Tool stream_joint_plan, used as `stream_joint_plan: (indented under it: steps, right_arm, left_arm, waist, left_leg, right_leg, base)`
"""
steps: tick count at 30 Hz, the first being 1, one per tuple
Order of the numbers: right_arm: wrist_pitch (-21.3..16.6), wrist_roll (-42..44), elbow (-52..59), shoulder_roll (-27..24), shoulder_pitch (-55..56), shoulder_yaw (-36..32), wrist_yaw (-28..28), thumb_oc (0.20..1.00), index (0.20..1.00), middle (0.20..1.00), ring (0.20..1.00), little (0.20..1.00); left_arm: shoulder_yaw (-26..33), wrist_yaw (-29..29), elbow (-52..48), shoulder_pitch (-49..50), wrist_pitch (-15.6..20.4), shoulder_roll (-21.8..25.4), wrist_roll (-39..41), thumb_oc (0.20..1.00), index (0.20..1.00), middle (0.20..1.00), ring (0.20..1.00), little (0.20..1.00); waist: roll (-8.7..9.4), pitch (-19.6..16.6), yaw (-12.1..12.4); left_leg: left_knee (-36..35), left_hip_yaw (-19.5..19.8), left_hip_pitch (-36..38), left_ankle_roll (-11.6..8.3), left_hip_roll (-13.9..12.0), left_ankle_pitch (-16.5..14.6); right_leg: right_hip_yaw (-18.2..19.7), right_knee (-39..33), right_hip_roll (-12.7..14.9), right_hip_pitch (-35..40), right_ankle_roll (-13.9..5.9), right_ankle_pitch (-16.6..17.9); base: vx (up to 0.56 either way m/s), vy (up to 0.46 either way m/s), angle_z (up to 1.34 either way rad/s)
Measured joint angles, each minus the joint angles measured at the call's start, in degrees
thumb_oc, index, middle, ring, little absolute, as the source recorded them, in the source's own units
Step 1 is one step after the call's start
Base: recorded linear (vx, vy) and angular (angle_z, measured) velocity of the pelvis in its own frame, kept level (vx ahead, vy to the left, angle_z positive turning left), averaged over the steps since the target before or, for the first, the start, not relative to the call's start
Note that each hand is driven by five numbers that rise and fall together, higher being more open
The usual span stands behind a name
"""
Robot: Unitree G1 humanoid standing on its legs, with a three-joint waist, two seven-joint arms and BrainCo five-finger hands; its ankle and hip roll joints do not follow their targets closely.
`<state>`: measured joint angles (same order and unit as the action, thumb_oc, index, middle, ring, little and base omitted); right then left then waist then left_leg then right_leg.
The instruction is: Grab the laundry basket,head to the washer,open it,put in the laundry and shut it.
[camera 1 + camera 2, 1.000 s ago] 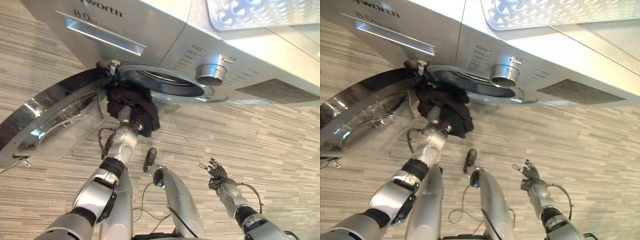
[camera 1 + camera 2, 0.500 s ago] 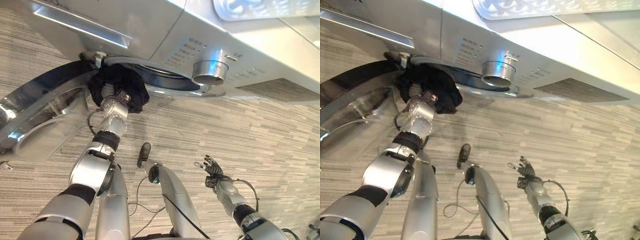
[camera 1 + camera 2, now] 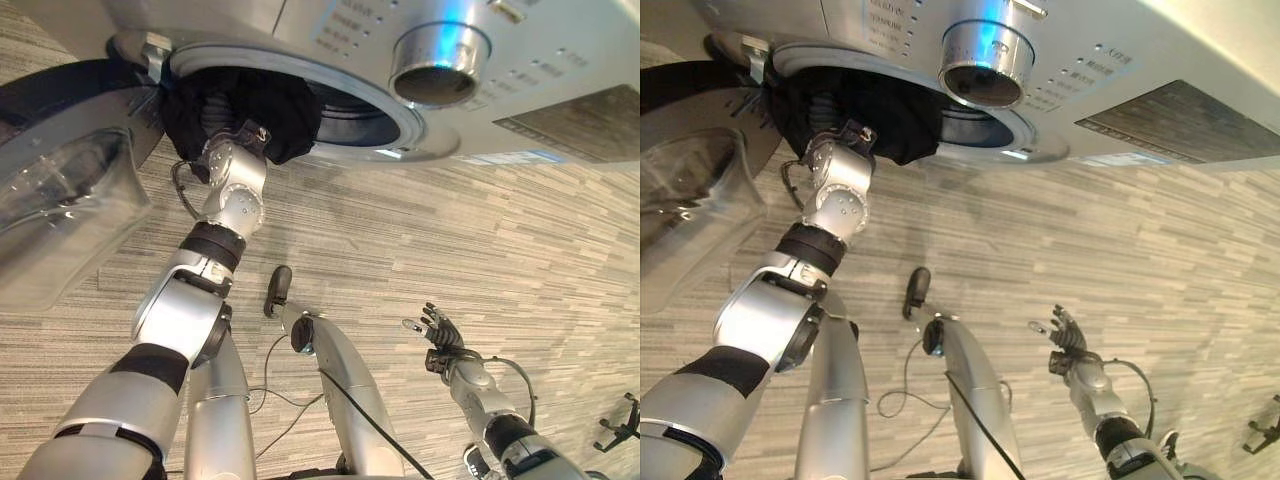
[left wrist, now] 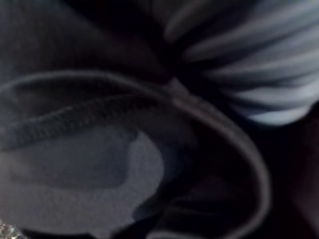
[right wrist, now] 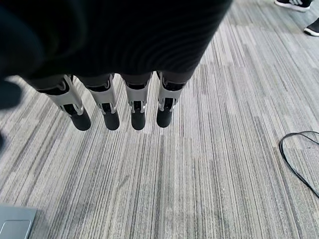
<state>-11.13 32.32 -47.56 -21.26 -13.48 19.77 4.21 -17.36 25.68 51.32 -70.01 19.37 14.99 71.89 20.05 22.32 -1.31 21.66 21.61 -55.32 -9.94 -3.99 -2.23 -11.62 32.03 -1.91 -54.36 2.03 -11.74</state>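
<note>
The silver washer [image 3: 560, 100] stands with its round door [image 3: 60, 190] swung open to the left. A bundle of dark laundry [image 3: 285, 105] sits in the mouth of the drum opening [image 3: 360, 115], partly over its lower rim. My left hand [image 3: 218, 120] reaches into that bundle, with its fingers buried in the cloth. The left wrist view has folds of the dark laundry [image 4: 99, 149] right against it. My right hand [image 3: 438, 330] hangs low at the right over the floor, fingers [image 5: 119, 109] straight and holding nothing.
A large silver knob [image 3: 440, 60] juts from the washer's panel above the opening. The floor is grey striped carpet [image 3: 480, 230]. A person's shoes [image 5: 299, 5] stand at the far edge of the right wrist view. A small black stand [image 3: 620, 435] sits low right.
The camera has leaned in closer to the washer. My left hand has moved the dark laundry closer to the drum opening. The right hand has stayed low and open.
</note>
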Motion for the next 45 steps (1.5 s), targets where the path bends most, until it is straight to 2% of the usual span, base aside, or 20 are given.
stream_joint_plan:
  steps: [3,8,11,14,21,28,30,32,35,37,38,42,44,45]
  right_arm:
    - [-0.22,-0.21,1.01,-0.10,0.06,0.05,0.48,1.000,1.000,1.000,1.000,1.000]
    - [-0.39,-2.92,2.45,-0.43,0.08,0.06,1.03,1.000,1.000,1.000,1.000,1.000]
    - [-0.32,-5.24,4.30,-2.83,-0.11,0.69,1.87,1.000,1.000,1.000,1.000,1.000]
    - [-0.34,-6.31,6.21,-6.74,-0.26,0.56,1.94,1.000,1.000,1.000,1.000,1.000]
    - [0.02,-6.28,6.29,-7.61,-0.61,0.64,1.87,1.000,1.000,1.000,1.000,1.000]
    - [-0.03,-6.35,8.57,-6.16,-0.53,0.84,1.88,1.000,1.000,1.000,1.000,1.000]
    - [-0.61,-7.95,8.26,-3.58,0.32,0.63,2.81,1.000,1.000,1.000,1.000,1.000]
    - [-0.53,-8.65,7.87,-1.27,1.12,1.56,3.14,1.000,1.000,1.000,1.000,1.000]
    - [-1.13,-9.05,6.17,0.20,1.15,2.58,3.44,1.000,1.000,1.000,1.000,1.000]
    - [-1.40,-9.12,6.59,0.01,0.58,2.72,3.95,1.000,1.000,1.000,1.000,1.000]
    - [-1.55,-9.16,6.72,-0.03,0.57,2.79,4.31,1.000,1.000,1.000,1.000,1.000]
    - [-2.21,-9.66,6.93,-1.83,0.11,3.13,4.39,1.000,1.000,1.000,1.000,1.000]
    - [-2.64,-9.66,6.94,-2.98,-0.16,3.03,4.42,1.000,1.000,1.000,1.000,1.000]
    - [-2.68,-9.67,6.91,-3.66,-0.12,3.01,4.42,1.000,1.000,1.000,1.000,1.000]
  left_arm:
    - [1.57,0.02,-3.00,0.38,1.99,-1.34,-0.32,0.200,0.200,0.200,0.200,0.200]
    - [1.65,0.40,-9.55,0.65,3.85,-3.60,-0.37,0.200,0.200,0.200,0.200,0.200]
    - [1.22,1.70,-16.60,-0.12,5.65,-3.93,-2.59,0.200,0.200,0.200,0.200,0.200]
    - [0.65,4.82,-17.41,-0.89,5.64,-3.99,-5.83,0.200,0.200,0.200,0.200,0.200]
    - [-1.82,7.90,-17.36,-0.67,5.21,-1.46,-7.75,0.200,0.200,0.200,0.200,0.200]
    - [-1.91,5.72,-17.42,1.81,5.63,-1.84,-12.09,0.200,0.200,0.200,0.200,0.200]
    - [1.59,1.15,-15.09,8.06,6.79,-4.72,-13.28,0.200,0.200,0.200,0.200,0.200]
    - [3.67,0.37,-7.46,11.88,5.98,-5.74,-11.17,0.200,0.200,0.200,0.200,0.200]
    - [5.57,0.38,3.04,16.47,2.45,-6.42,-9.37,0.200,0.200,0.200,0.200,0.200]
    - [4.59,0.57,4.47,18.08,-1.02,-6.16,-9.27,0.200,0.200,0.200,0.200,0.200]
    - [3.90,0.52,4.39,18.10,-1.50,-6.14,-9.71,0.200,0.200,0.200,0.200,0.200]
    - [0.93,0.47,4.32,12.56,-3.34,-4.01,-12.30,0.200,0.200,0.200,0.200,0.200]
    - [-1.79,0.45,4.30,6.84,-3.63,-0.70,-12.34,0.200,0.200,0.200,0.200,0.200]
    - [-3.23,0.25,3.69,1.69,-3.53,2.97,-12.40,0.200,0.200,0.200,0.200,0.200]
  waist:
    - [0.01,0.00,-0.29]
    - [0.01,0.00,-0.84]
    - [0.01,0.00,-0.98]
    - [0.01,-0.01,-1.52]
    - [0.00,0.00,-1.29]
    - [-0.09,0.07,-0.90]
    - [-0.26,0.20,-0.59]
    - [-0.26,0.19,-0.64]
    - [-0.25,0.19,-0.99]
    - [-0.27,0.21,-1.49]
    - [-0.27,0.20,-1.69]
    - [-0.25,0.19,-2.67]
    - [-0.25,0.18,-3.68]
    - [-0.17,0.13,-4.23]
  left_leg:
    - [0.83,0.39,-1.64,0.00,-0.05,0.00]
    - [2.16,0.79,-3.05,-0.04,0.10,-0.04]
    - [2.07,0.54,-3.05,-0.04,0.10,-0.04]
    - [1.81,0.27,-2.98,-0.03,0.05,-0.03]
    - [1.55,0.04,-1.52,-0.01,0.03,0.05]
    - [0.09,-0.03,-1.02,-0.29,-0.33,0.40]
    - [0.30,-0.09,-1.23,-0.30,-0.26,0.38]
    - [0.38,-0.09,-1.84,-0.26,-0.27,0.33]
    - [2.80,-0.30,-5.85,0.54,-0.05,-0.31]
    - [3.34,-0.22,-7.62,0.46,0.15,-0.36]
    - [3.43,-0.28,-7.57,0.46,0.26,-0.36]
    - [3.25,-0.54,-7.07,0.50,0.32,-0.45]
    - [3.07,-0.93,-7.05,0.48,0.09,-0.48]
    - [2.63,-1.66,-6.86,0.39,-0.29,-0.38]
  right_leg:
    - [-0.27,0.17,-0.23,-1.04,0.73,0.51]
    - [-1.36,-0.08,-0.19,-1.22,0.79,0.58]
    - [-1.12,-0.49,-0.19,-1.21,0.63,0.92]
    - [-0.69,-1.11,-0.25,-1.12,0.40,1.34]
    - [0.06,-1.28,-0.14,-0.15,0.40,1.49]
    - [0.11,-1.14,-0.29,-0.63,0.41,1.44]
    - [0.11,-1.82,-0.29,-0.62,0.34,1.35]
    - [0.05,-2.35,-0.39,-0.86,0.34,1.35]
    - [-0.01,-2.18,-0.59,-3.55,0.50,1.78]
    - [-0.07,-2.09,-0.40,-5.05,0.40,2.21]
    - [-0.02,-2.09,-0.31,-5.03,0.37,2.23]
    - [0.23,-2.52,-0.26,-4.69,0.11,2.42]
    - [0.33,-2.87,-0.37,-4.71,-0.18,2.59]
    - [0.84,-3.41,-0.57,-4.70,-0.35,3.07]
  base:
    - [-0.01,0.003,-0.01]
    - [0.00,0.016,0.04]
    - [0.02,0.002,-0.03]
    - [0.06,-0.015,-0.06]
    - [0.03,-0.003,-0.04]
    - [-0.01,0.016,0.00]
    - [-0.01,0.016,0.00]
    - [-0.02,0.032,0.02]
    - [0.00,0.017,-0.01]
    - [0.00,0.013,-0.02]
    - [0.00,0.000,0.00]
    - [0.02,0.003,-0.02]
    - [0.03,-0.021,-0.10]
    - [0.03,-0.033,-0.20]
